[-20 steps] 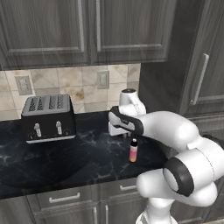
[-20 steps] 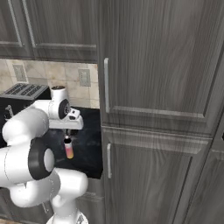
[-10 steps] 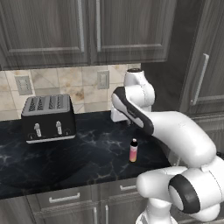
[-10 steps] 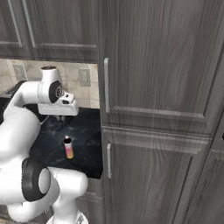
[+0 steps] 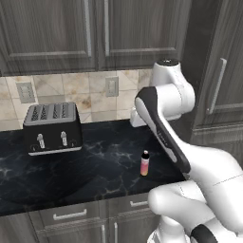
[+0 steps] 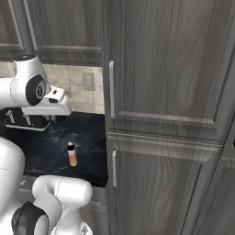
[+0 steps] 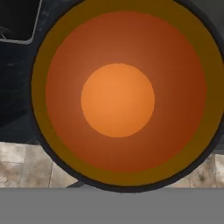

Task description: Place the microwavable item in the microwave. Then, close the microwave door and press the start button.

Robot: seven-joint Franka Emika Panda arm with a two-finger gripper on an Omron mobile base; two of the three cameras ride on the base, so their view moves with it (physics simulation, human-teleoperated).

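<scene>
We see a simulated kitchen with a glossy black marbled countertop [image 5: 95, 166] running under grey wood-grain upper cabinets [image 5: 90, 33]. Behind the counter is a backsplash of beige stone tiles [image 5: 90, 95] with two pale wall outlets [image 5: 112, 86]. On the left of the counter stands a boxy black-and-silver four-slot toaster [image 5: 53, 128], with two small lever knobs on its front. Near the counter's front edge, well apart from the toaster, a slim pink-orange bottle with a dark cap [image 5: 144, 163] stands upright on its own; the right base view shows the same bottle [image 6: 72, 155] just beside the side of a tall grey cabinet [image 6: 170, 114]. That tall cabinet has vertical silver bar handles [image 6: 111, 92] and closes off the counter's right end like a wall. Between the toaster and the bottle the dark surface lies open.

The smooth white arm with dark joints [image 5: 163, 102] is raised above the counter's right end, its hand [image 6: 48, 104] held level over the back of the counter, near the backsplash and behind the bottle.

From the camera on the hand we look straight at a round orange top [image 7: 118, 98]: a bright orange centre disc, a darker rust ring around it, then an ochre rim edged in black. This is the microwavable item, a bowl, very close to the hand. Around it we glimpse dark counter, a corner of the toaster [image 7: 17, 22] and beige tile. The bowl hides the fingertips, so we cannot tell whether the claw is apart or clamped on it.
</scene>
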